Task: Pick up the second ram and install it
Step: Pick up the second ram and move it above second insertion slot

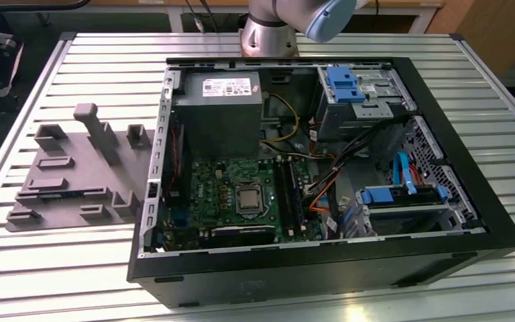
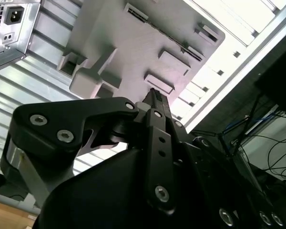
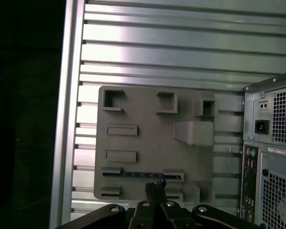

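Ribbed aluminium slats form the desk (image 1: 88, 67) on which an open black computer case (image 1: 508, 235) lies on its side, its green motherboard (image 1: 212, 194) and grey power supply (image 1: 217, 114) exposed to the exterior view. To the exterior view's left of the case, just beside it, sits a grey moulded fixture tray (image 1: 78, 168) with raised blocks and pockets. The base of the robot arm (image 1: 271, 30) rises at the far edge of the desk, behind the case.

In the first wrist view, the second ram (image 3: 143, 175) lies edge-on in a long slot of the tray (image 3: 148, 143), showing as a thin blue strip between two grey end stops. The pincer (image 3: 155, 185) appears in that picture close to the right end of the strip. Its dark fingertips are drawn together into a single narrow point, with nothing between them. The tips do not touch the stick.

In the second wrist view, the pincer (image 2: 152, 95) again shows its fingers pressed narrow and empty, pointing toward the tray (image 2: 133, 43) and held off its surface.
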Motion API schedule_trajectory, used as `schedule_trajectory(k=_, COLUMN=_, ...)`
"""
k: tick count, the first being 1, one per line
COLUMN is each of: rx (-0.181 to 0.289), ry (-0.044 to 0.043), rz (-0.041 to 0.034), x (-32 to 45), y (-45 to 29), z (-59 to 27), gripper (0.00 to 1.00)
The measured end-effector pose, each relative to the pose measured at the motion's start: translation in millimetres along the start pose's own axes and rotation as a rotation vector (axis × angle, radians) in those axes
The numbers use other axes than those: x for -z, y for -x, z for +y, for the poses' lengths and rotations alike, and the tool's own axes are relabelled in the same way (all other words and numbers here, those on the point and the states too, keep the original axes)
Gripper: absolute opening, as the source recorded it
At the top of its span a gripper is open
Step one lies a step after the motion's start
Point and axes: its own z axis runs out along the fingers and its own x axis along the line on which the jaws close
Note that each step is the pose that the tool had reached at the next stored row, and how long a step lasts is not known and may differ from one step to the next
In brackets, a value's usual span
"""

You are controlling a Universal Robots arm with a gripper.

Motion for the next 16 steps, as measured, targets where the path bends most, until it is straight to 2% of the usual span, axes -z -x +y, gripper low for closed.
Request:
schedule_trajectory(k=6, rx=0.032, ry=0.0008, rz=0.0014, x=-0.1, y=0.0, z=0.0, gripper=0.11)
schedule_trajectory(k=16, rx=0.125, ry=0.0003, rz=0.0057, x=-0.5, y=0.0, z=0.0, gripper=0.11)
